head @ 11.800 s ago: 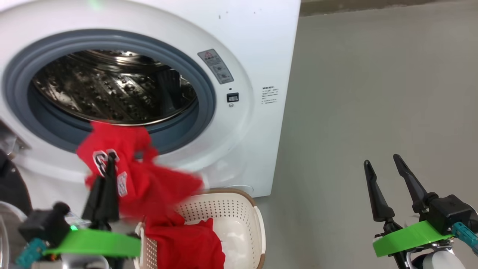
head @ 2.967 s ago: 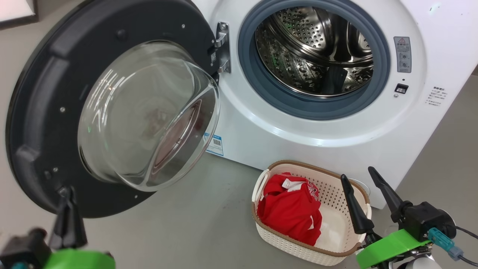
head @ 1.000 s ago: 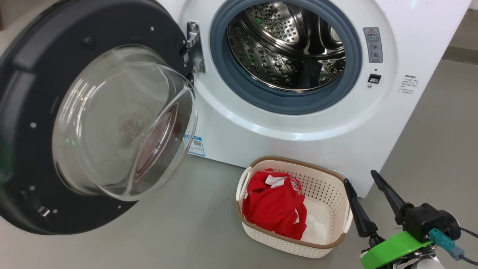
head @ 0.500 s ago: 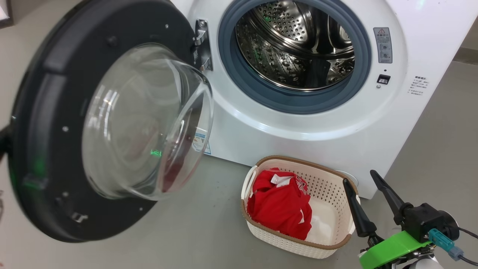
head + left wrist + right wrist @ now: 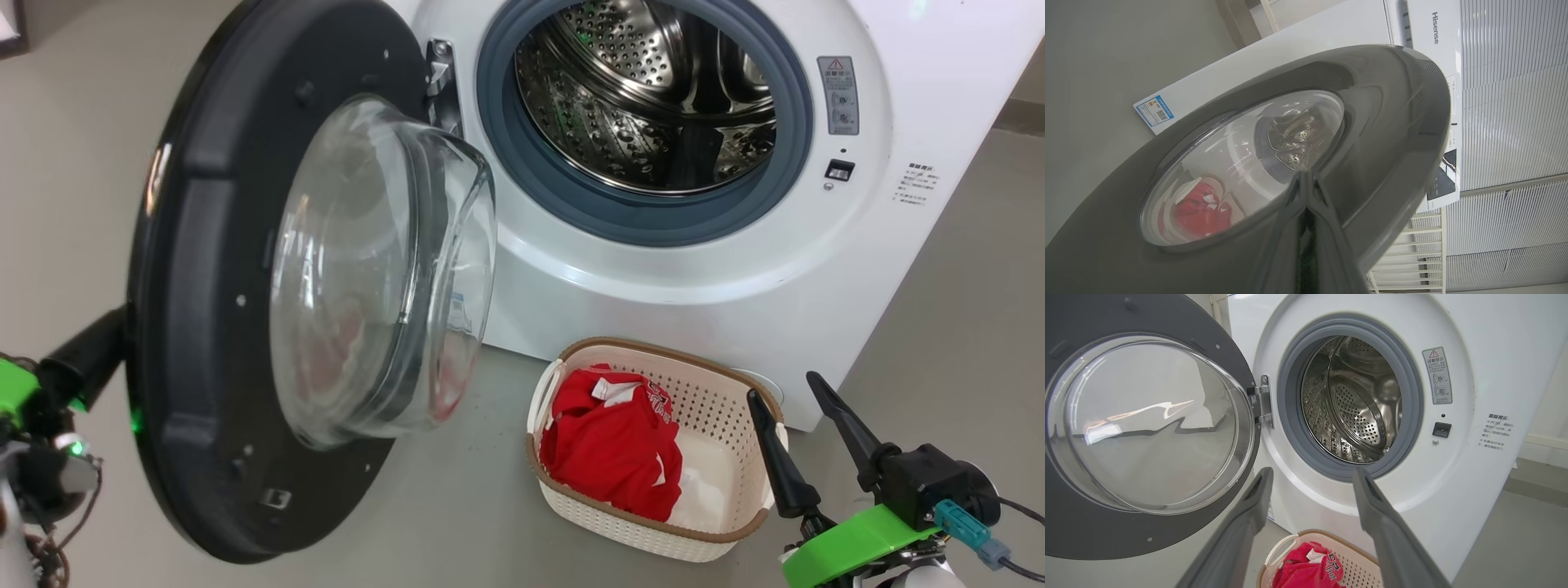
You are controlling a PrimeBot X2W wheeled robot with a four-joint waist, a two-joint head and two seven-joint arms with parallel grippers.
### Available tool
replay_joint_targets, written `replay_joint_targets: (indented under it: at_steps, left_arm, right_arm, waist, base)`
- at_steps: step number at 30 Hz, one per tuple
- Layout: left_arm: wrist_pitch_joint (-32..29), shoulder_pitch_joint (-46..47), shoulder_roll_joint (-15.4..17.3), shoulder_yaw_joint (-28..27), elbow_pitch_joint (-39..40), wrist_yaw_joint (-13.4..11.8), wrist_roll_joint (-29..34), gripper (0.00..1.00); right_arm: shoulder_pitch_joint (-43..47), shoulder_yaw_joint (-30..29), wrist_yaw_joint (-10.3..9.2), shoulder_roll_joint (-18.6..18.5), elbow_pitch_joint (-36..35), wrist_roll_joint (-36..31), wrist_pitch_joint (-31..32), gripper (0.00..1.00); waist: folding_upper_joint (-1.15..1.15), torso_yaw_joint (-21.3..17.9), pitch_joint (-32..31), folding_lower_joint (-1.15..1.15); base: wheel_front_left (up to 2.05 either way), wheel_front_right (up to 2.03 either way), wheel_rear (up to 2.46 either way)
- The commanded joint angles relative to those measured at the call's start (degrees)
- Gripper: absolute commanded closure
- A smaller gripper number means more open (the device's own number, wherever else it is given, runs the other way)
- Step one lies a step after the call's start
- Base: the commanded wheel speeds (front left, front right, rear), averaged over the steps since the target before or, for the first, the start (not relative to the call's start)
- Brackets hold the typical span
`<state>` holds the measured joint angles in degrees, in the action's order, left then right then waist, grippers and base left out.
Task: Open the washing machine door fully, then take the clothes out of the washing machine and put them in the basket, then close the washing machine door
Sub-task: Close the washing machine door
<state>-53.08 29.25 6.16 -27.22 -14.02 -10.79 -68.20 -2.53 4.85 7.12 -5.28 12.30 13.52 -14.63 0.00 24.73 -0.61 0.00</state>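
Observation:
The washing machine [image 5: 694, 278] stands open-mouthed, and its steel drum [image 5: 653, 90] holds nothing I can see. The washing machine door [image 5: 204, 286] hangs about halfway swung, glass bowl [image 5: 384, 269] facing the opening. My left gripper [image 5: 1305, 179] is shut, its tips pressed against the door's glossy outer rim [image 5: 1392, 122]; from the head its fingers [image 5: 86, 366] disappear behind the door. The red clothes [image 5: 612, 449] lie in the cream basket [image 5: 653, 535] on the floor before the machine. My right gripper [image 5: 781, 387] hovers open beside the basket's right end, holding nothing.
Grey floor [image 5: 939, 327] surrounds the machine. The door latch socket [image 5: 839, 170] and a warning sticker [image 5: 838, 94] sit right of the opening. The hinge [image 5: 438, 69] is at the opening's left. A white slatted wall [image 5: 1515, 102] rises behind the machine.
The door has swung from wide open toward the machine, now seen more edge-on. My left gripper has come in behind its outer face. The right gripper and basket stayed put.

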Motion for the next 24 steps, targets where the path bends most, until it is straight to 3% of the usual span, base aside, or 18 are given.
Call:
replay_joint_targets:
  at_steps: [1,11,24]
  left_arm:
    - [-1.41,-0.62,0.76,0.03,3.37,-0.23,-0.65,1.0]
    - [-3.74,-4.4,-1.92,3.14,11.12,-1.04,-2.5,1.0]
    - [-3.68,-8.16,-3.1,7.52,16.96,-1.45,-6.08,1.0]
  right_arm:
    - [-1.54,1.24,0.36,-0.42,-1.35,-0.29,-0.37,0.0]
    - [-1.9,1.04,0.36,-0.4,-1.11,-0.32,-0.37,0.0]
    - [-2.49,1.25,0.36,-0.29,-0.76,-0.44,-0.37,0.0]
  waist:
    - [0.0,-0.12,0.11,0.0]
    - [0.0,-1.03,0.7,0.0]
    - [0.0,-5.72,1.16,0.0]
  base:
    - [0.0,0.0,0.0]
    - [0.0,0.0,0.0]
    - [0.0,0.0,0.0]
